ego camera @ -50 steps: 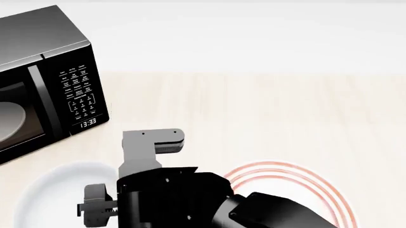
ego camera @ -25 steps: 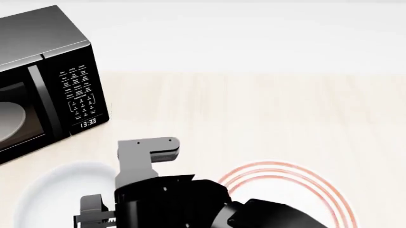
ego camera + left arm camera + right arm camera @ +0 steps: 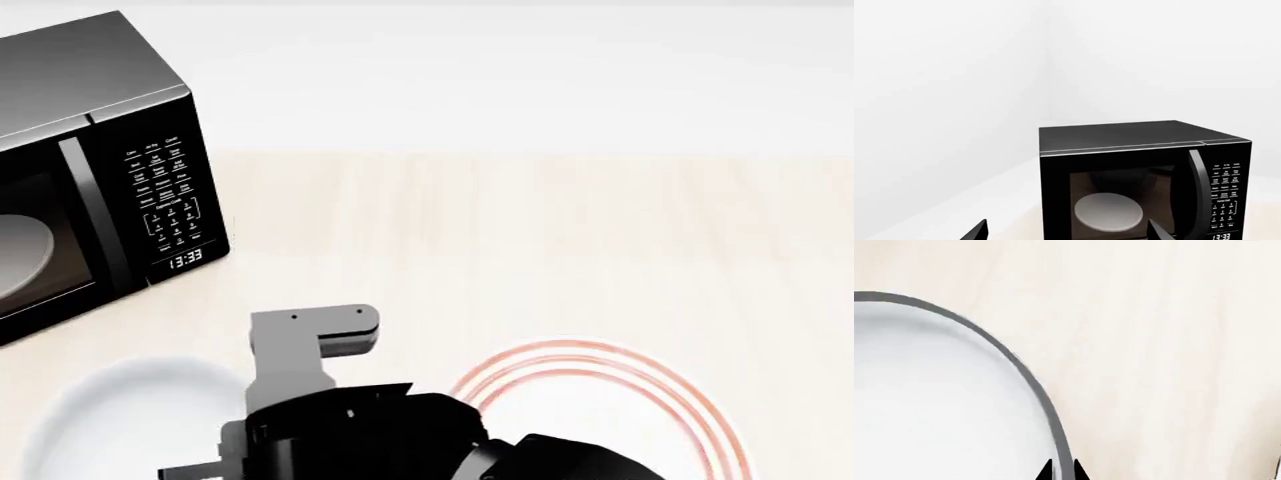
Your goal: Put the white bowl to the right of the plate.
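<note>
The white bowl [image 3: 127, 415] sits at the near left of the wooden table, partly hidden behind my right arm [image 3: 347, 430]. In the right wrist view the bowl [image 3: 934, 400] fills one side, and my right gripper [image 3: 1061, 472] has its two dark fingertips close together with the bowl's grey rim between them. The plate [image 3: 627, 400], white with red-orange rings, lies at the near right, partly covered by the arm. My left gripper [image 3: 1067, 232] is wide open and empty, facing the microwave; it does not show in the head view.
A black microwave [image 3: 94, 170] stands at the far left with its door shut, and a pale turntable dish [image 3: 1109, 212] shows through the glass. The light wooden tabletop [image 3: 561, 230] stretches behind and right of the plate, up to a white wall.
My right arm has drawn back toward me over the last second. The bowl's far rim has shifted slightly nearer with it, and more of the plate's left edge shows.
</note>
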Tool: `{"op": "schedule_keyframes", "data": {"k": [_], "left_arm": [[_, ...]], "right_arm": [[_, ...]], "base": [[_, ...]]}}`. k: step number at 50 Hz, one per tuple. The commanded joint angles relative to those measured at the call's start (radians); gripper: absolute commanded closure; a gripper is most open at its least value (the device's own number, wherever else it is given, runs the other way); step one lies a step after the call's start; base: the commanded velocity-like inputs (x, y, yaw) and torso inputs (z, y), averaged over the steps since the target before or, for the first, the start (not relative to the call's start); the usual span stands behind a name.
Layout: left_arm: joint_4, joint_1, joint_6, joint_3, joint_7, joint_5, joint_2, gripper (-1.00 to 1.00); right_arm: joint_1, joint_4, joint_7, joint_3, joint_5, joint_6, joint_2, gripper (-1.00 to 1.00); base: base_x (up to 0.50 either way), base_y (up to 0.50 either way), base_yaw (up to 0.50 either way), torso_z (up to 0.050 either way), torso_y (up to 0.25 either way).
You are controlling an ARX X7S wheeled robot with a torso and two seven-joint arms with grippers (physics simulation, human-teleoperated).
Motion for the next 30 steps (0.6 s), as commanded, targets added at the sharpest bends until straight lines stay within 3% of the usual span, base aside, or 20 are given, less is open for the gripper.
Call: {"op": "schedule_keyframes", "data": {"k": [1,16,22,30], "left_arm": [[0.002,0.002,0.001,0.004,-0.005,-0.002,-0.003,-1.0],[-0.005,-0.005,0.0,0.015,-0.012,-0.002,-0.01,-1.0],[-0.01,-0.007,0.0,0.017,-0.015,-0.003,-0.012,-1.0],[-0.015,-0.011,-0.001,0.021,-0.02,-0.003,-0.015,-1.0]], "right_arm": [[-0.009,-0.004,-0.009,-0.007,0.013,0.001,-0.002,1.0],[0.068,-0.071,0.105,0.021,0.068,-0.037,0.003,1.0],[0.121,-0.276,0.286,0.099,0.132,-0.087,0.105,1.0],[0.183,-0.389,0.373,0.155,0.177,-0.098,0.184,1.0]], "base": [[0.0,0.0,0.0,0.0,0.0],[0.0,0.0,0.0,0.0,0.0],[0.0,0.0,0.0,0.0,0.0],[0.0,0.0,0.0,0.0,0.0]]}}
